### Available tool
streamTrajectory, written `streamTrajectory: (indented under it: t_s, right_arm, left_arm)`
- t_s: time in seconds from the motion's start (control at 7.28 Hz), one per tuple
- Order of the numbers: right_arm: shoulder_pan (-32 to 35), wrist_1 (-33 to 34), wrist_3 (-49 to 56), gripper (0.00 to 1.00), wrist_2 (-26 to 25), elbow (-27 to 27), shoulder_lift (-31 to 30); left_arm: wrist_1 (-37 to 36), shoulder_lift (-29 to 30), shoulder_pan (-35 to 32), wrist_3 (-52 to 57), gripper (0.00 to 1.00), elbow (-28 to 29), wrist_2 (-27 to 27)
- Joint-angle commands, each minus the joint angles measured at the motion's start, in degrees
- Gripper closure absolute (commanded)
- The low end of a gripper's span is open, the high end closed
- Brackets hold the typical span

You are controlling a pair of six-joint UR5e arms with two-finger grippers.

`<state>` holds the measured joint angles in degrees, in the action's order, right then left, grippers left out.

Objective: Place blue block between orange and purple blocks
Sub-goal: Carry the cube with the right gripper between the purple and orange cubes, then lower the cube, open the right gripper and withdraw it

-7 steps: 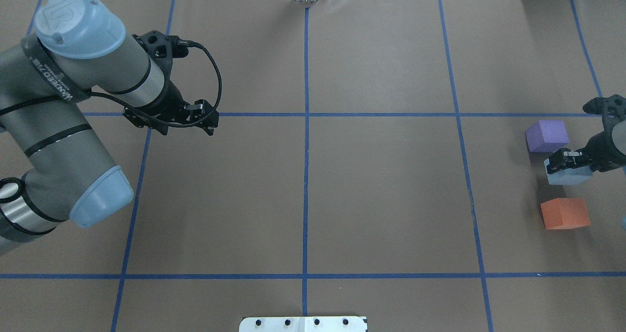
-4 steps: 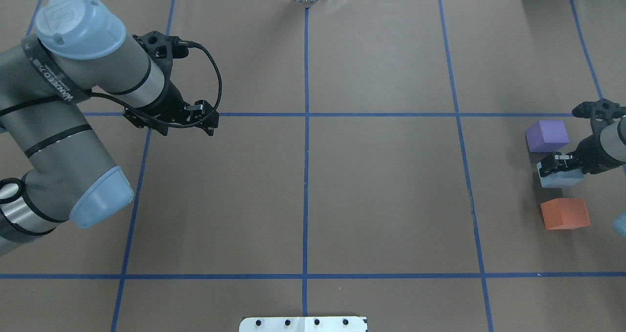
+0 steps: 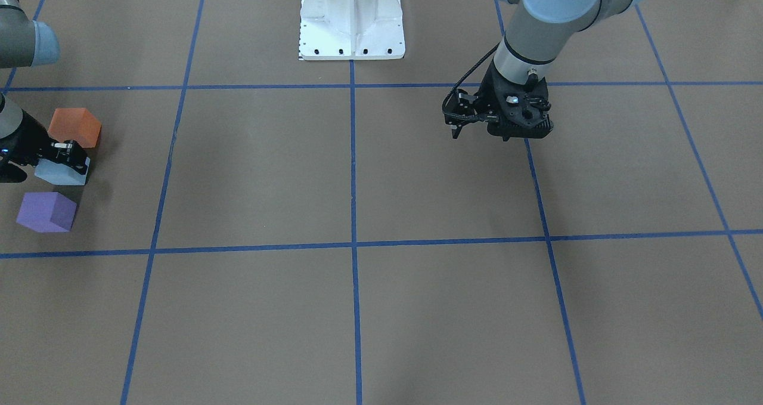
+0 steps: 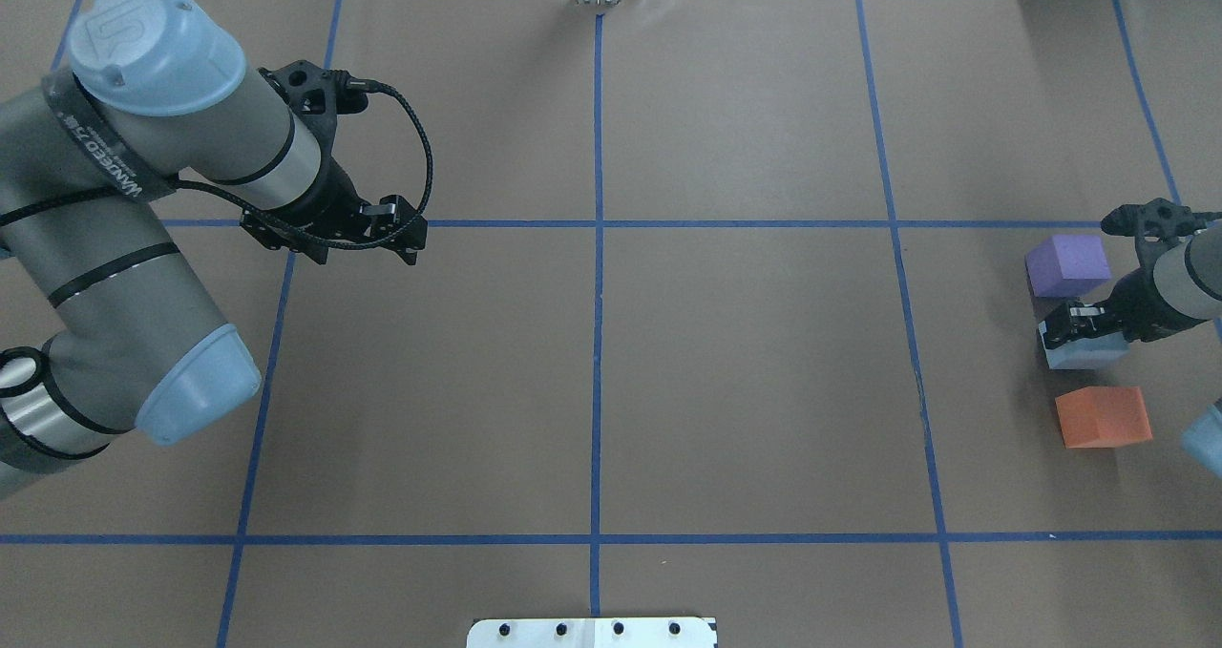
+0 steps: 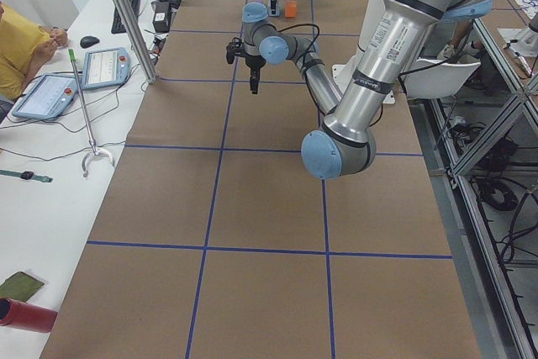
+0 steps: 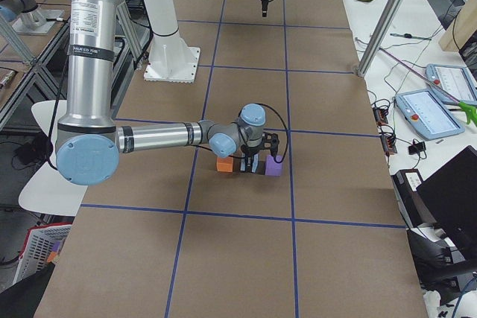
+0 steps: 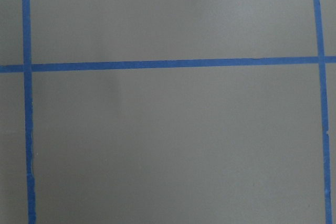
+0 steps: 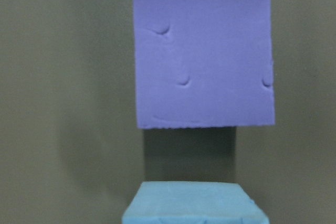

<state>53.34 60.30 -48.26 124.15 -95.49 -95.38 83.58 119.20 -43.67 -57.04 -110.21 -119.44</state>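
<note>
My right gripper [image 4: 1081, 333] is shut on the light blue block [image 4: 1084, 353] and holds it low in the gap between the purple block [image 4: 1067, 263] and the orange block [image 4: 1103, 416]. I cannot tell whether the block touches the table. In the front-facing view the blue block [image 3: 59, 173] is between the orange block [image 3: 74, 126] and the purple block [image 3: 46, 211]. The right wrist view shows the purple block [image 8: 203, 59] ahead and the blue block's top [image 8: 194, 204] at the bottom edge. My left gripper [image 4: 406, 239] hangs open and empty over the table's left part.
Brown paper with a blue tape grid [image 4: 598, 223] covers the table. The white robot base [image 3: 351, 17] stands at the robot's edge. The three blocks lie close to the table's right end.
My right gripper has carried the blue block leftward and lower, into line between the purple and orange blocks. The left arm has not moved.
</note>
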Motion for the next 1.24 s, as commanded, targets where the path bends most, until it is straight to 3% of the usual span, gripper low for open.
streamTrajectory:
  t_s: [0.0,0.14,0.27,0.69,0.96,1.1]
  right_arm:
    - [-0.08,0.00,0.10,0.96,-0.05,0.92,0.63]
    - [-0.08,-0.09,0.27,0.60,-0.83,1.36,0.63]
    - [-0.08,-0.53,0.19,0.01,-1.01,1.10,0.55]
    - [0.27,-5.80,0.27,0.00,-0.66,-0.47,-2.51]
    - [4.11,-6.33,0.45,0.00,-0.05,-10.63,-10.66]
    - [7.27,-6.42,0.45,0.00,0.82,-13.12,-13.23]
  left_arm:
    - [0.00,0.07,-0.01,0.00,0.00,0.00,0.00]
    - [0.00,0.07,-0.01,0.00,0.00,0.00,0.00]
    - [0.00,0.07,0.07,0.00,0.00,0.00,0.00]
    - [0.00,0.16,0.08,-0.70,0.00,-0.09,0.00]
    - [0.26,0.42,0.08,-2.36,0.00,-0.18,0.09]
    - [1.48,0.33,0.08,-2.81,0.00,-0.09,0.18]
